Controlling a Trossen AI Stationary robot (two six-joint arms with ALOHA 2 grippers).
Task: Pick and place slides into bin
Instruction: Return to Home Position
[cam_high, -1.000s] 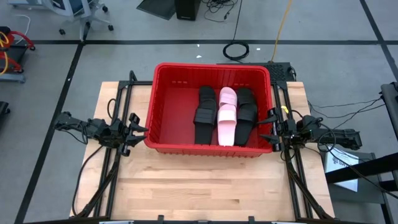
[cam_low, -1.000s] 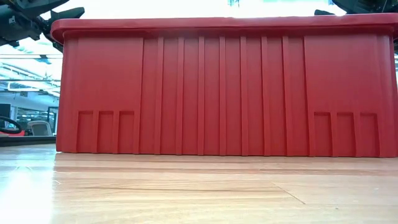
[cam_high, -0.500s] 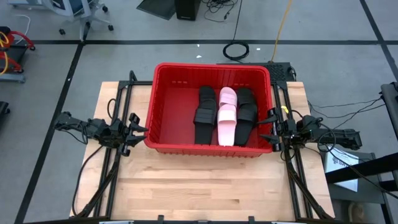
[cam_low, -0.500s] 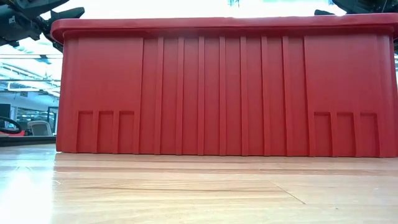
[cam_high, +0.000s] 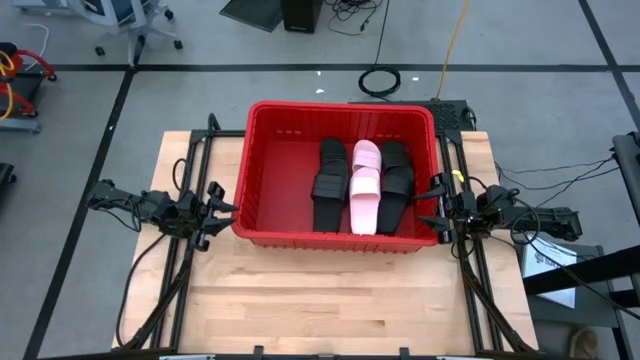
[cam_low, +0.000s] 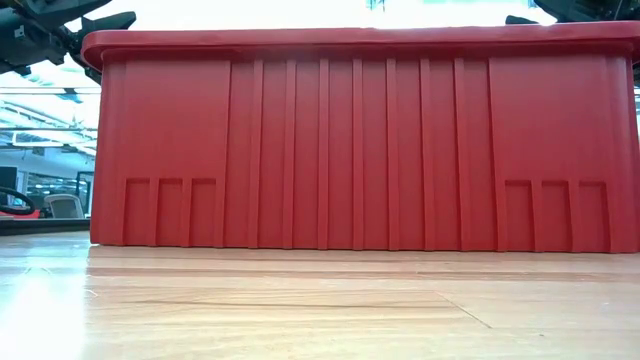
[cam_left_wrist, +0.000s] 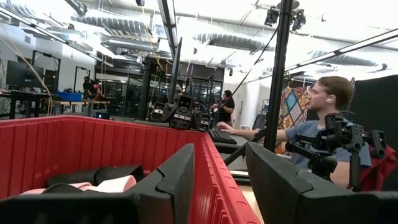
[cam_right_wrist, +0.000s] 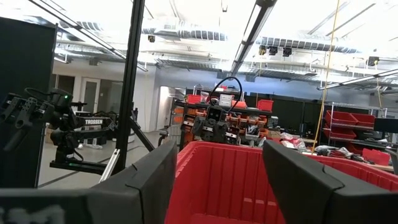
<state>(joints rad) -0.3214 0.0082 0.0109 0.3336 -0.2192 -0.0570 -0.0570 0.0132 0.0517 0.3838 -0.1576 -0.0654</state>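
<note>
The red bin (cam_high: 262, 170) stands on the wooden table, toward its far side. In it lie side by side a black slide (cam_high: 328, 183), a pink slide (cam_high: 365, 185) and another black slide (cam_high: 397, 178); more slides may lie under them, I cannot tell. My left gripper (cam_high: 225, 215) is open and empty just outside the bin's left wall, near its near corner. My right gripper (cam_high: 432, 205) is open and empty with its fingertips over the bin's right rim. The left wrist view shows the bin's rim (cam_left_wrist: 214, 174) between the open fingers.
The bin's near wall (cam_low: 360, 140) fills the low view. Bare wooden table (cam_high: 330, 300) lies in front of the bin. Black frame rails run along both table sides. A seated person (cam_left_wrist: 323, 134) shows beyond the table in the left wrist view.
</note>
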